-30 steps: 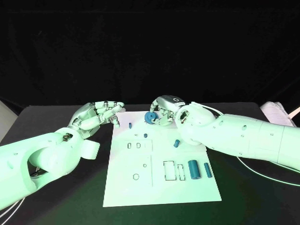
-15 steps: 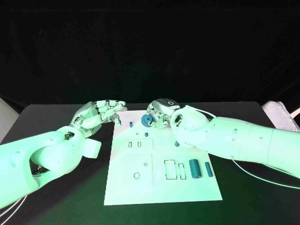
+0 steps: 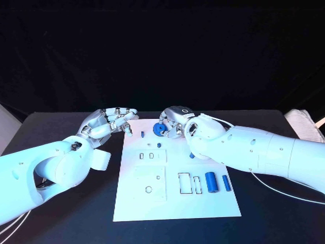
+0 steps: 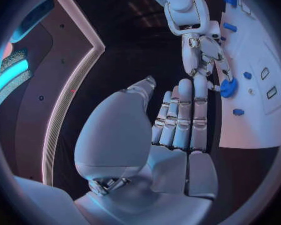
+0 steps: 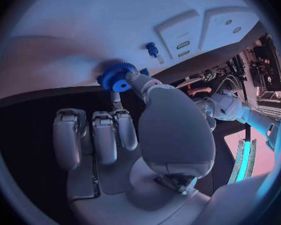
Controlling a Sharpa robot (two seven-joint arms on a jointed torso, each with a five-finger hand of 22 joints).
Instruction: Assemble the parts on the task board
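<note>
At the far end of the task board (image 3: 173, 203) our right hand (image 3: 175, 121) pinches a small blue gear (image 3: 161, 129) between thumb and a finger, with the other fingers lying loosely alongside; the right wrist view shows the gear (image 5: 117, 76) gripped at the fingertips, toothed rim plain, just over the white plate. Whether it touches the board or hangs just above it we cannot tell.

Our left hand (image 3: 109, 121) sits at the far left corner of the board, holding nothing. Its fingers lie fairly straight and close together, pointing across toward the gear, and in the left wrist view they reach near the right hand's fingertips without clearly touching them.

We judge the step in hand to be seating this gear at the far edge of the board, probably on one of the small posts there; a short blue peg (image 3: 141, 135) stands just to the left of it. Little else looks assembled: two blue cylinders (image 3: 210, 182) lie side by side toward the near right, beside an outlined rectangular slot (image 3: 184, 183), and another small blue piece (image 3: 192, 155) lies mid-board by our right forearm.

Next we would need to line the gear's bore over its post, keep it level, and lower it before letting the pinch go. A tilted gear could jam or skid off.
</note>
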